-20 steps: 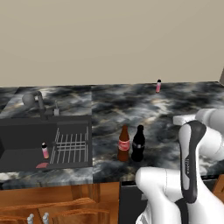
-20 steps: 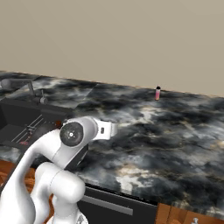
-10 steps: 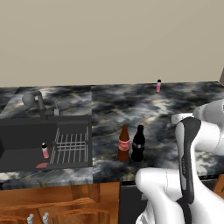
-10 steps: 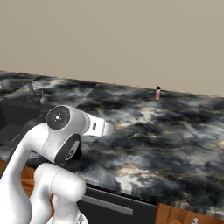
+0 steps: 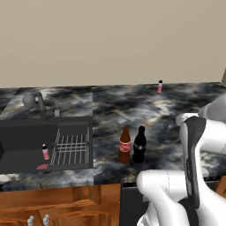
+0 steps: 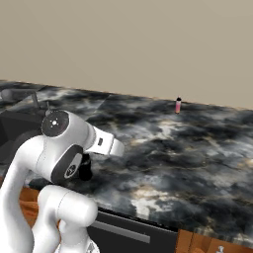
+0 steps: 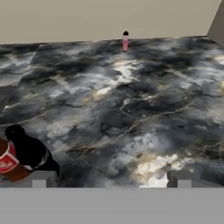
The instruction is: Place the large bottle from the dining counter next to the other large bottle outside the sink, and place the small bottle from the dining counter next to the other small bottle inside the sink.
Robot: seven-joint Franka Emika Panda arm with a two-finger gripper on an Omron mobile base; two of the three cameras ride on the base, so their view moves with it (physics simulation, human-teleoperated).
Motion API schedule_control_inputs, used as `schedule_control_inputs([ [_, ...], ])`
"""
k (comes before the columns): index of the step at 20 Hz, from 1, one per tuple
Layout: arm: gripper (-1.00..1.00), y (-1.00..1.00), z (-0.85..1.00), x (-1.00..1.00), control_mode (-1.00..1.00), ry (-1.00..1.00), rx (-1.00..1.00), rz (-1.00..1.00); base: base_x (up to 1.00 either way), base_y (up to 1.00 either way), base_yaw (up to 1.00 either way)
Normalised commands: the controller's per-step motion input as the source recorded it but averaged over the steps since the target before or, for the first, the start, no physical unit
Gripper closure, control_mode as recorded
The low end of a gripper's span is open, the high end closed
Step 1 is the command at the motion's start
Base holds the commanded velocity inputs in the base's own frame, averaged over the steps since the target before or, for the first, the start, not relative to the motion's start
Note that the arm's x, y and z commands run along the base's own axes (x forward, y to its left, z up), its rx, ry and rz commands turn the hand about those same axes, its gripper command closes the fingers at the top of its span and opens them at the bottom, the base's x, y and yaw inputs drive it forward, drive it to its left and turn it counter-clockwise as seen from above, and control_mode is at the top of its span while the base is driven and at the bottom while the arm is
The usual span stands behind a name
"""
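Note:
The large black bottle [image 5: 140, 145] stands upright on the marbled top, right beside the brown red-labelled large bottle [image 5: 125, 145], just right of the sink [image 5: 22, 132]. Both bottles [image 7: 28, 151] [image 7: 6, 164] show at the hand view's lower left. A tiny pink bottle [image 5: 45, 152] stands inside the sink by the metal rack [image 5: 70, 145]. The other small bottle [image 5: 160, 87] [image 6: 178, 105] [image 7: 125, 40] stands far back on the dining counter [image 5: 185, 103] near the wall. My gripper [image 7: 111, 179] is open and empty, over bare stone to the right of the large bottles.
A grey faucet [image 5: 37, 102] rises behind the sink. A flat pink thing [image 5: 42, 167] lies on the sink floor. Wood cabinet fronts [image 5: 57, 203] run below the counter edge. My white arm [image 6: 59, 153] hides most of the bottles in the right base view.
The arm's upper joints have swung a little up and to the left in the right base view. The bottles have not moved.

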Motion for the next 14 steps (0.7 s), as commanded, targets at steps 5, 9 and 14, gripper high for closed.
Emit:
schedule_control_inputs([
  [5,-1.00,0.07,0.00,-0.38,-1.00,0.00,0.04,-0.03,0.00,0.00,0.00],
  [9,-1.00,0.00,0.00,-0.40,-1.00,0.00,0.05,-0.02,0.00,0.00,0.00],
  [14,-1.00,0.00,0.00,-0.31,-1.00,0.00,0.02,-0.01,0.00,0.00,0.00],
])
